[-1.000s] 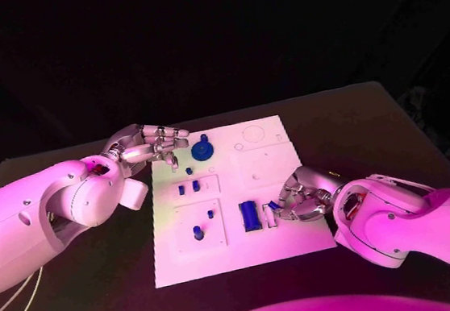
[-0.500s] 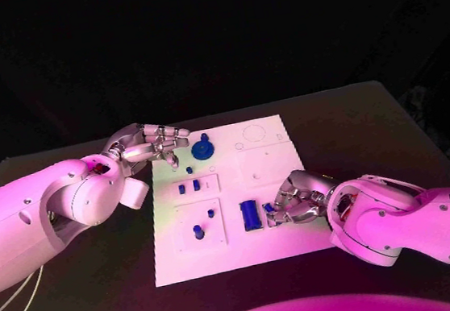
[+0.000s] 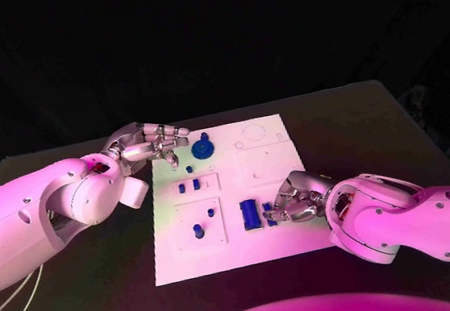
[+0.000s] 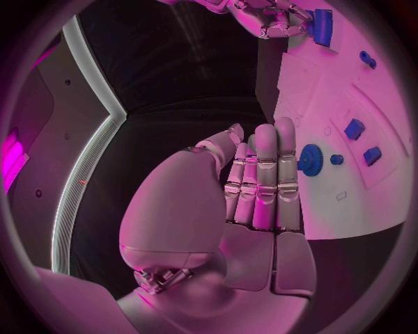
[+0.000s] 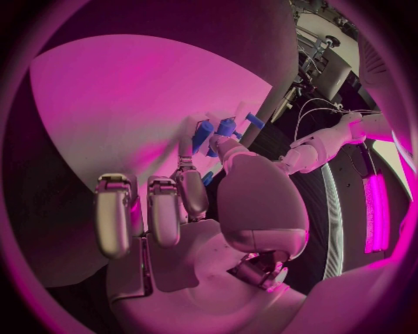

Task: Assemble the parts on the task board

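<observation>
The white task board (image 3: 271,180) lies mid-table. My right hand (image 3: 294,201) sits at its lower right, fingertips closed around a small blue peg (image 3: 269,215) right beside an upright blue block (image 3: 251,215). In the right wrist view the thumb and a finger of that hand (image 5: 191,202) meet at blue parts (image 5: 207,177). My left hand (image 3: 153,145) hovers over the board's upper left corner, holding nothing. The left wrist view shows its fingers (image 4: 261,181) straight and together, just short of the blue gear (image 4: 311,159). The gear (image 3: 202,150) stands on the board.
Two small blue pieces (image 3: 188,187) sit in a raised plate left of centre. A blue peg (image 3: 198,230) and a smaller one (image 3: 211,213) stand lower left. The board's upper right (image 3: 259,137) has round outlines. Dark table (image 3: 384,119) surrounds the board.
My right hand has slid a little to the left toward the blue block, the small blue peg moving with it. The left hand has stayed in place.
</observation>
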{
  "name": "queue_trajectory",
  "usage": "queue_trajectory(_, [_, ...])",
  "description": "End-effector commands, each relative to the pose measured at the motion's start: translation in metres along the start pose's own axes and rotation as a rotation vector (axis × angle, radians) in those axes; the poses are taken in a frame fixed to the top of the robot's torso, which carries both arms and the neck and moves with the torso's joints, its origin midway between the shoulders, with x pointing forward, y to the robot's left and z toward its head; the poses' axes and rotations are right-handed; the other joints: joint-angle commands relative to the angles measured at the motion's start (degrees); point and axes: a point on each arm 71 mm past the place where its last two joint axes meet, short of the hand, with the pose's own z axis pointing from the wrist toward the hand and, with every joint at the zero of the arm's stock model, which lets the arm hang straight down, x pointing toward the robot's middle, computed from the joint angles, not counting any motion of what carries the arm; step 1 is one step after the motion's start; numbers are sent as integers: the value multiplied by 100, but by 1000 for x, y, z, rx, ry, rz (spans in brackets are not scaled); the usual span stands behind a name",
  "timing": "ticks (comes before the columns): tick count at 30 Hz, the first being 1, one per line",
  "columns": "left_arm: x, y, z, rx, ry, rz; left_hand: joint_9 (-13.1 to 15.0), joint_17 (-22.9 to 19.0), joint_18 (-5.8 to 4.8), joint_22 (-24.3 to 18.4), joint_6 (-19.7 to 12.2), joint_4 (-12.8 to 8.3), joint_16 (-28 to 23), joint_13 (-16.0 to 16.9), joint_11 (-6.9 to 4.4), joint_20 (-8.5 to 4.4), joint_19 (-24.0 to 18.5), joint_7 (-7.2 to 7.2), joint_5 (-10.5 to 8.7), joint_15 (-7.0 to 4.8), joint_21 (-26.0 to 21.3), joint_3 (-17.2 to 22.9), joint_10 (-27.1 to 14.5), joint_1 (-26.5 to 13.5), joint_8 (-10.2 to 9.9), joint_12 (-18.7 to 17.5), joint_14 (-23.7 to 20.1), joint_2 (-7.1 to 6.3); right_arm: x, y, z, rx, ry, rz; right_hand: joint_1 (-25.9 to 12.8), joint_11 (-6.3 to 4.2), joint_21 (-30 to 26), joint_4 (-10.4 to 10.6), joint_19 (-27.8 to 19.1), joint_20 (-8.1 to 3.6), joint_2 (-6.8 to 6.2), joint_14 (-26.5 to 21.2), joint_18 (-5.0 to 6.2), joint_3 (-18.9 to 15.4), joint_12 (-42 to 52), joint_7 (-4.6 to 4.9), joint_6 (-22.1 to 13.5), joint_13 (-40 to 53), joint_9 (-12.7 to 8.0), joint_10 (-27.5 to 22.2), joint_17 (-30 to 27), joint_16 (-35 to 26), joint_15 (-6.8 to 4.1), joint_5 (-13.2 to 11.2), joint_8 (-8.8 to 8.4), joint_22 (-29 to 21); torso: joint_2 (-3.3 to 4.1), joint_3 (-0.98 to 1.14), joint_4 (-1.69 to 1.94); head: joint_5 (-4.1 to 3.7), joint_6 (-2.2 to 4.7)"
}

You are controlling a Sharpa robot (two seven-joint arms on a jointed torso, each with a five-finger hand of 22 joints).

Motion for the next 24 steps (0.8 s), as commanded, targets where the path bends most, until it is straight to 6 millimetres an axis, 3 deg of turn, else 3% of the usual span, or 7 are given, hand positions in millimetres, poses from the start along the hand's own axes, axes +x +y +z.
queue_trajectory(1, [2,-1,0,4,18,-8,-10,-7,85,-9,-37,3,-13,5,-3,38,10,7,19,-8,-29,-21,-23,1,17,25,-45,36,2,1,0,0,15,-11,-57,19,-20,56,463,-23,23,547,-102,-151,1,33,-20,262,3,17,1292,17,-27,-127,-41,1318,1,2,0,1,4])
queue_trajectory(8, [2,-1,0,3,16,-7,-10,-7,85,-9,-37,3,-13,5,-3,38,10,7,19,-8,-29,-21,-23,1,17,25,-45,36,0,0,0,-6,0,-7,-90,23,-51,248,457,-19,106,544,-95,-531,-26,34,-39,256,15,-4,1281,9,-24,-418,-57,1310,-1,4,-6,0,-1])
queue_trajectory(15, [1,-1,-1,3,15,-7,-10,-7,85,-9,-37,3,-13,5,-3,38,10,7,19,-8,-29,-21,-23,1,17,25,-45,36,-4,-4,-6,-17,-14,-10,64,19,-45,263,460,-21,184,545,-97,-653,-22,30,-39,267,26,-3,1284,11,-27,-270,-57,1314,-3,2,-5,-10,5])
queue_trajectory(18, [1,-1,-1,3,15,-7,-10,-7,85,-9,-37,3,-13,5,-3,38,10,7,19,-8,-29,-21,-23,1,17,25,-45,36,-6,-7,-10,-37,-10,-14,303,17,-51,159,459,-23,209,545,-96,-701,-34,31,-49,264,33,-12,1284,10,-30,-170,-61,1314,0,3,-2,-11,5])
queue_trajectory(24, [0,-1,-1,3,12,-7,-10,-7,85,-9,-37,3,-13,5,-3,38,10,7,19,-8,-29,-21,-23,1,17,25,-45,36,-7,-9,-17,-73,18,-29,530,19,-51,30,459,-22,202,546,-96,-791,-50,34,-56,259,39,-23,1288,13,-26,-203,-66,1316,-6,5,-11,-4,18])
